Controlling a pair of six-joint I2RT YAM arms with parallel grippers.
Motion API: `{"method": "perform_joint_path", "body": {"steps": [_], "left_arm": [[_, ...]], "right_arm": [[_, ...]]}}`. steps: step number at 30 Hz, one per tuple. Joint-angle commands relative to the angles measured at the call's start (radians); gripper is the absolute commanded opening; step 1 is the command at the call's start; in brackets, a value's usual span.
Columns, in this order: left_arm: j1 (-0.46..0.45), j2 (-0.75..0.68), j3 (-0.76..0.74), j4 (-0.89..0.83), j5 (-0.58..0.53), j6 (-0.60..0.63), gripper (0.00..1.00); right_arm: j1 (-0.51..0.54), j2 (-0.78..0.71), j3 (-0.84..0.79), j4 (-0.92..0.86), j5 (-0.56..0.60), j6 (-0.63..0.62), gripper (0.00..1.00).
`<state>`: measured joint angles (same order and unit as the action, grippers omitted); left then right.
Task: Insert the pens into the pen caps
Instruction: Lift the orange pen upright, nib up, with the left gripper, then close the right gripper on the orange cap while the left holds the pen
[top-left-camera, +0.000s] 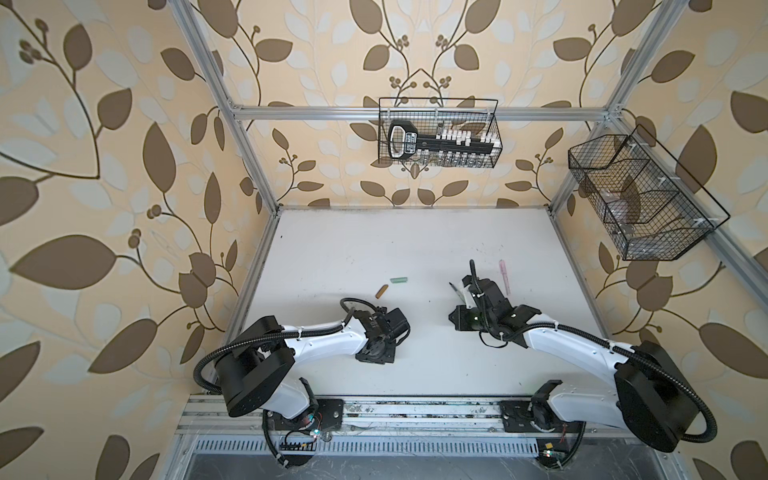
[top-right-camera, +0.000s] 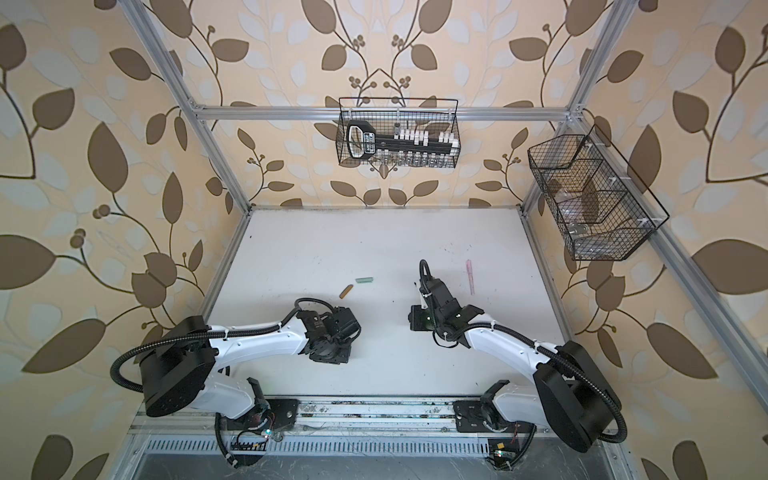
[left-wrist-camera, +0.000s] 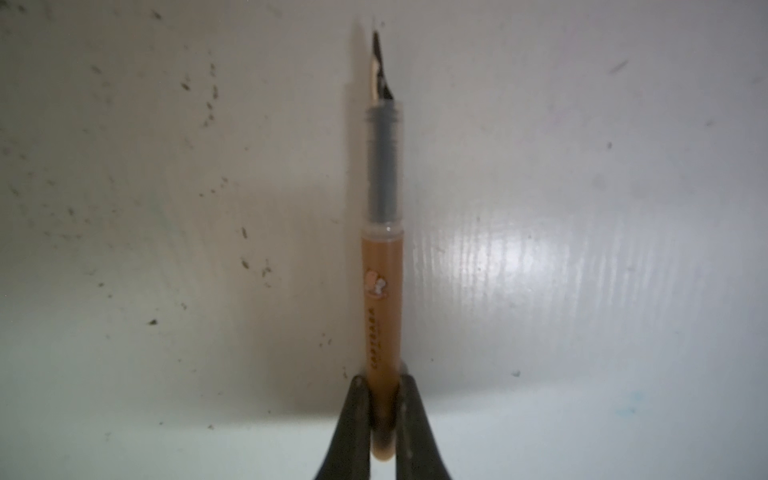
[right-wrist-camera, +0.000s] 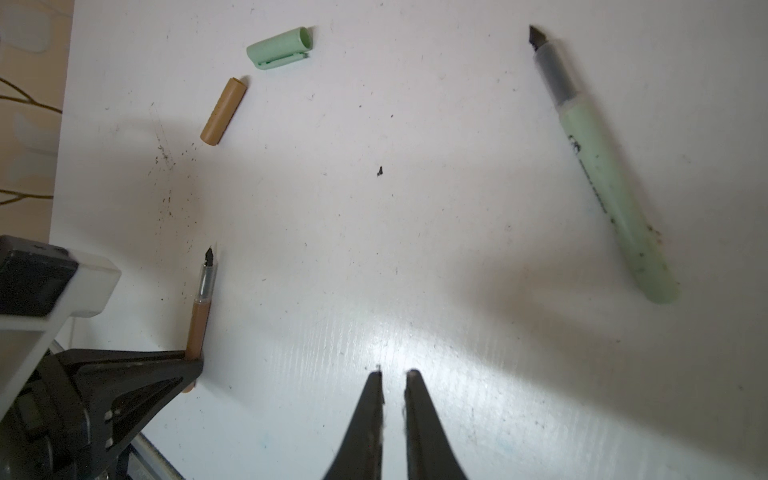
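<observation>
The left tool (left-wrist-camera: 383, 382) is closed on the slim tan-brown plastic pen (left-wrist-camera: 381, 299), pinching the barrel close to its blunt rear end; a short stub of barrel pokes out behind the fingers (left-wrist-camera: 357, 399); the clear-sleeved front section and dark pointed nib reach forward of the tool, low over the flat white bench (top-left-camera: 374, 241); whether the pen touches the bench cannot be told. Tool and pen sit toward the near edge, left of the middle.

The right tool (right-wrist-camera: 394, 374) has its jaws almost together, with a narrow slit between the tips and nothing in it; it hangs over bare bench near the middle.

The short tan-brown tube cap (right-wrist-camera: 222, 112) and the short pale green tube cap (right-wrist-camera: 278, 48) lie flat, left of the bench's middle and about halfway between the near and far edges; the green one lies just beyond the tan one toward the far edge, close but not touching; both top views show the pair (top-left-camera: 381, 291) (top-right-camera: 364, 280).

The pale green pen (right-wrist-camera: 602, 174) lies flat and uncapped near the bench's middle, dark chisel tip bare.

The pastel pink pen (top-left-camera: 505, 276) lies flat on the right half, roughly parallel to the right edge; too small to tell whether it is capped.
</observation>
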<state>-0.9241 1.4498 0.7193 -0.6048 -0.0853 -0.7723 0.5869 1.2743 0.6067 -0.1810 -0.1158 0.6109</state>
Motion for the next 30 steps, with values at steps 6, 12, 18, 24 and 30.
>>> {"method": "perform_joint_path", "body": {"steps": [6,12,18,24,30], "left_arm": [[-0.004,-0.12,-0.026,-0.057,-0.096,0.077,0.0],[-0.003,-0.222,-0.123,0.029,-0.085,0.056,0.05],[-0.004,-0.214,-0.139,0.03,-0.084,0.066,0.05],[-0.004,-0.151,-0.087,0.007,-0.079,0.092,0.03],[-0.004,-0.203,-0.12,-0.007,-0.088,0.059,0.04]], "right_arm": [[0.007,0.068,0.09,0.031,-0.034,-0.086,0.14],[0.061,0.259,0.339,-0.076,-0.039,-0.306,0.2],[0.065,0.519,0.655,-0.129,-0.177,-0.451,0.29],[0.093,0.771,0.996,-0.274,-0.251,-0.601,0.38],[0.124,0.944,1.204,-0.314,-0.215,-0.592,0.46]]}}
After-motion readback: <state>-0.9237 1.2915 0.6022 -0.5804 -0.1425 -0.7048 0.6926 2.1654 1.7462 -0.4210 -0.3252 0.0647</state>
